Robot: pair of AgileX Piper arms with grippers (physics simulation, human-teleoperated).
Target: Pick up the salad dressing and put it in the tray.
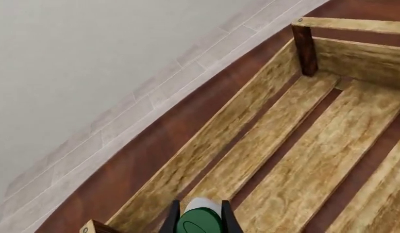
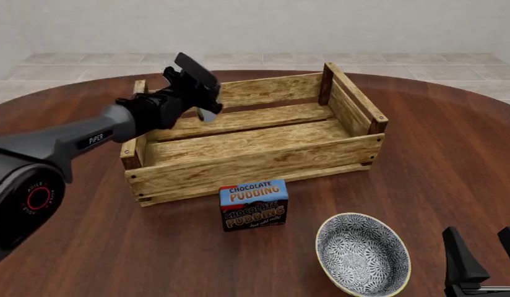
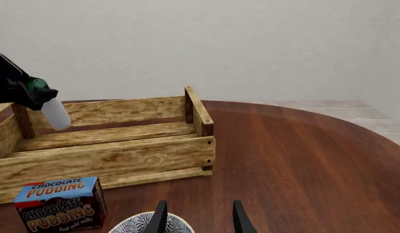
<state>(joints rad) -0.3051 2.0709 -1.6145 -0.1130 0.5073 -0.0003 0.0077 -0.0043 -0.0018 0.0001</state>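
Left pincer (image 2: 201, 93) clamps salad dressing (image 2: 208, 114) by green cap end, bottle hanging in air above tray (image 2: 238, 162), over its far-left part, clear of slats. Pickup judged done; lowering and release left. Tray sits toward desk (image 2: 420, 179) far edge, centre. Pudding box (image 2: 253, 205) near tray's front wall, bowl (image 2: 363, 255) toward near-right corner, both untouched. Right pincer (image 3: 198, 216) idle at near-right edge, jaws parted, holding nothing.

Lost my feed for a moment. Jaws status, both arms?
Left gripper: shut on the salad dressing, above the tray.
Right gripper: open, holding nothing.
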